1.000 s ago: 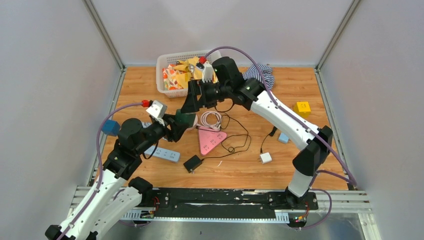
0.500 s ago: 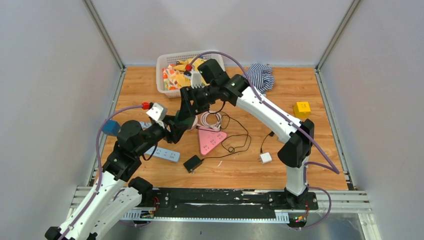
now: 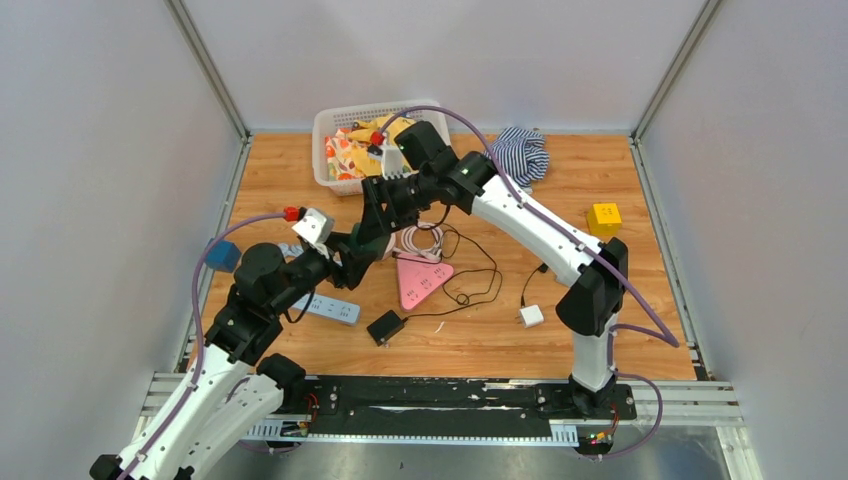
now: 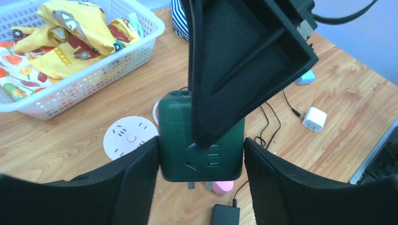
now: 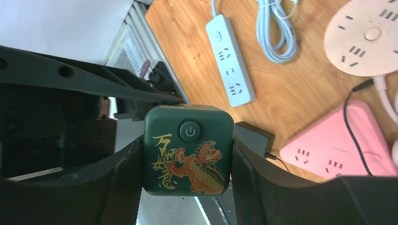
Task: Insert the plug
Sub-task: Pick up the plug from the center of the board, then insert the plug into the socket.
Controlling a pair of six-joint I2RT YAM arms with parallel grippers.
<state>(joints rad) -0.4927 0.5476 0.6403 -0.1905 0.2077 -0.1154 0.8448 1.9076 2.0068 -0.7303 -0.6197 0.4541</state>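
A wooden table (image 3: pixel 480 340) with a warm orange-brown grain fills the floor of the booth; three plain pale grey walls close it in, the back wall (image 3: pixel 440 50), the left wall (image 3: pixel 90 200) and the right wall (image 3: pixel 780 200); a thin metal post (image 3: pixel 207 68) stands in each far corner; a silver metal rail (image 3: pixel 680 395) runs along the near edge of the table; the light is soft and even, with only weak shadows on the wood.

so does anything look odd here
yes: the green power cube is held in mid-air by both arms at once, the left fingers clamping its sides and the right fingers closed around it too
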